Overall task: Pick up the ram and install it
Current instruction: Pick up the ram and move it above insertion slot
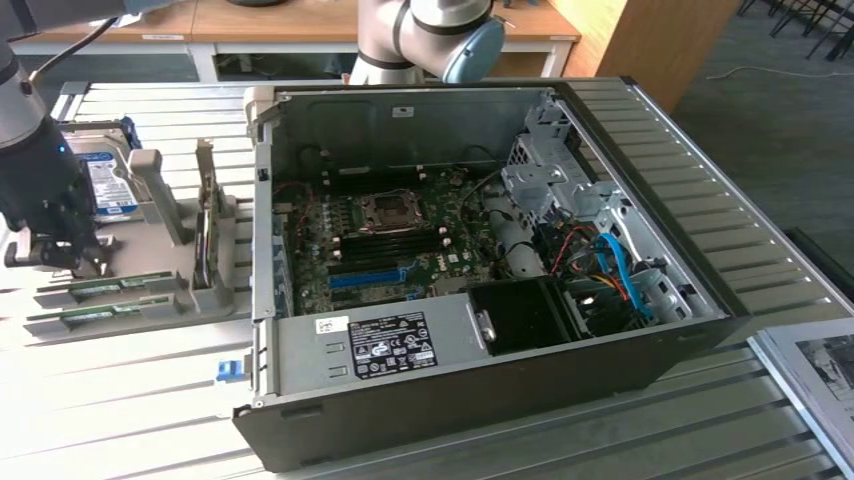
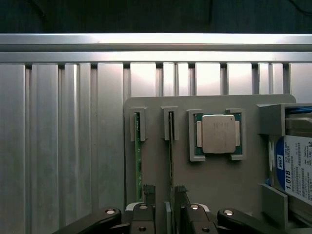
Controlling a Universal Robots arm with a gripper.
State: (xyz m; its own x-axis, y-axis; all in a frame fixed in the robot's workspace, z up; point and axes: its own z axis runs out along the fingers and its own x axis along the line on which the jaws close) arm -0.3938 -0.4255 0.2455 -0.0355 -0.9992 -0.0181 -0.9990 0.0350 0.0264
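Observation:
Two green ram sticks stand on edge in slots of a grey holder [image 2: 156, 161]: one ram stick [image 2: 137, 165] to the side and another ram stick [image 2: 170, 161] that runs between my fingers. My gripper [image 2: 165, 195] is open, one fingertip [image 2: 149, 191] on each side of that second stick, with a gap to both. In the exterior view the gripper [image 1: 74, 265] hangs low over the holder at the exterior view's left, just above the ram sticks [image 1: 107, 288].
The open computer case [image 1: 467, 260] lies in the middle with its motherboard [image 1: 387, 240] exposed. The holder also carries a silver processor [image 2: 218, 134] and a hard drive [image 2: 297, 165] with a blue-white label. A slatted metal table [image 1: 134, 400] lies underneath.

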